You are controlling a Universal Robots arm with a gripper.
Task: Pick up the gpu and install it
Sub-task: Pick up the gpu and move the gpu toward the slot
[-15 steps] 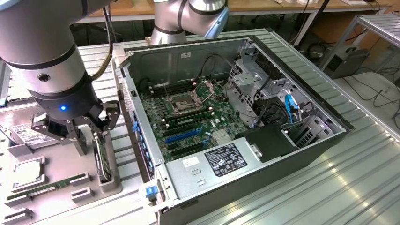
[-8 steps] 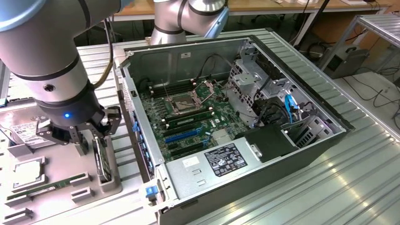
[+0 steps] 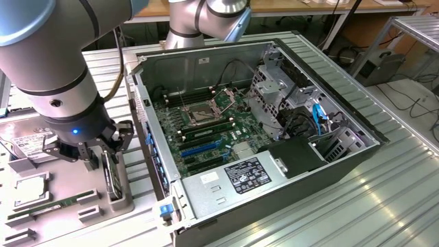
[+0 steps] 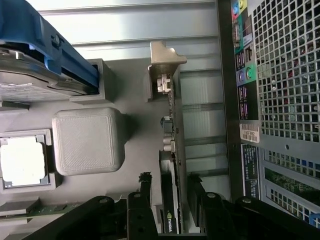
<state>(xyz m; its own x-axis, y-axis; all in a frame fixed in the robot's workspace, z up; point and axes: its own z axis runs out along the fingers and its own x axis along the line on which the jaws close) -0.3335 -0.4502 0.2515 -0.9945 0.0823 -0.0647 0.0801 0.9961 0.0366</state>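
Gpu on edge in a slot of the grey holder tray, silver bracket at the end farthest from the gripper. Seated in the slot, not lifted, directly between the fingers. Gripper spread, one finger on each side of the card, a thin gap showing on both sides, so nothing pinched.

Beside the gripper, on the side away from the case: a raised grey block, a processor chip in a square pocket, a hard drive with a blue rail, a green memory stick.

On the gripper's other side, close by: the open computer case, port panel and mesh facing the tray. Inside, the motherboard with blue expansion slots.
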